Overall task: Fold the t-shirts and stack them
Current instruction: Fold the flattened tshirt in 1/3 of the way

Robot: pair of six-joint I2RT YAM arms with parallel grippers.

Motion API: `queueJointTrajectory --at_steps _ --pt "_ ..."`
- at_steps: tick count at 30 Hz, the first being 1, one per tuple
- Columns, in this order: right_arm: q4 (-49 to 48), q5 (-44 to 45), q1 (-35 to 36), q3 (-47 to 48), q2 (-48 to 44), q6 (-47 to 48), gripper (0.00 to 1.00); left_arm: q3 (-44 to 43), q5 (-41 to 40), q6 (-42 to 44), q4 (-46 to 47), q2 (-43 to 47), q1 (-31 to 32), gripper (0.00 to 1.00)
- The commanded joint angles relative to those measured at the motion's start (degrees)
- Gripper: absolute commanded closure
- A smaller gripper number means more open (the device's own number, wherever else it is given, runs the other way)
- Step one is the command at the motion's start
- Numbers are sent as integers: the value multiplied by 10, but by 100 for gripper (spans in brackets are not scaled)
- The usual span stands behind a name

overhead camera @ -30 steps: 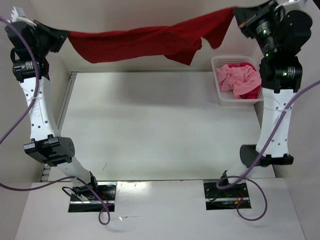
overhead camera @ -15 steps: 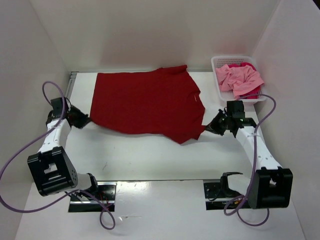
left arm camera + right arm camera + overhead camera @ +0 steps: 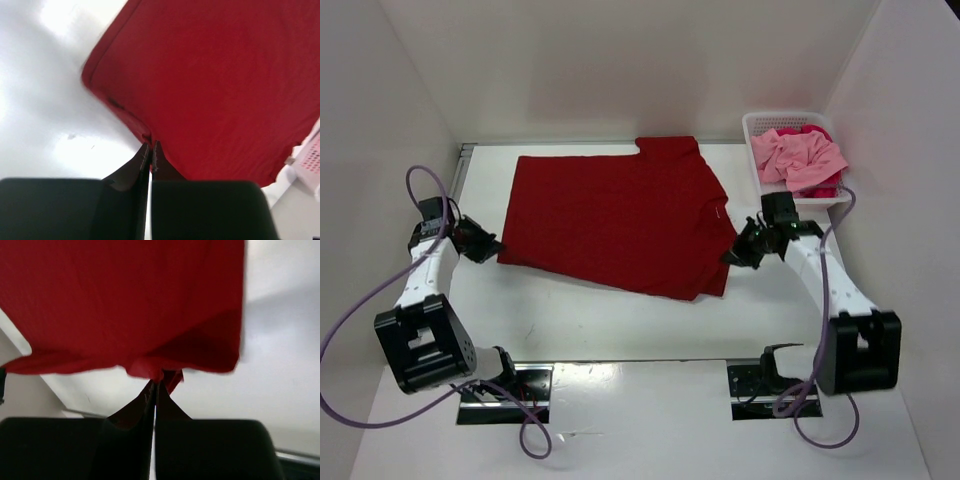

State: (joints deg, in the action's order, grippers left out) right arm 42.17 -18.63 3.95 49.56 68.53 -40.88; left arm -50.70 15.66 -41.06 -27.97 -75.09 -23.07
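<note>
The top external camera looks down from above and behind the arm bases, far enough to show the whole table (image 3: 620, 325). The wrist cameras sit close behind the left end effector (image 3: 150, 149) and the right end effector (image 3: 154, 389), facing along the fingers (image 3: 131, 172). All three views share the dark red t-shirt (image 3: 620, 215).

You have the spread t-shirt (image 3: 615, 220) held up off the table (image 3: 620, 320) along its near edge, with bare tabletop between that edge and the arm bases. At the shirt's near left corner sits the left gripper (image 3: 492, 247), pinched onto the hem. At its near right corner sits the right gripper (image 3: 730, 258), likewise clamped on the cloth. Just right of the shirt's far right corner stands the basket (image 3: 750, 135). Inside it, the upper t-shirt (image 3: 798, 158) lies heaped over the lower t-shirt (image 3: 825, 187).
</note>
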Motion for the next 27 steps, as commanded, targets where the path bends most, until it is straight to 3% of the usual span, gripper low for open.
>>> queueJointTrajectory --at_steps 1,9,21,27 --pt "-105 26 3 100 77 -2 100 -52 26 -24 44 -46 -1 100" --pt "-146 62 3 257 279 21 100 -115 16 -64 92 -154 17 100" --pt "-128 92 3 481 460 38 100 -193 -12 -93 127 -288 17 100" --pt "-123 114 3 551 549 31 100 -226 -6 -111 144 -342 22 91"
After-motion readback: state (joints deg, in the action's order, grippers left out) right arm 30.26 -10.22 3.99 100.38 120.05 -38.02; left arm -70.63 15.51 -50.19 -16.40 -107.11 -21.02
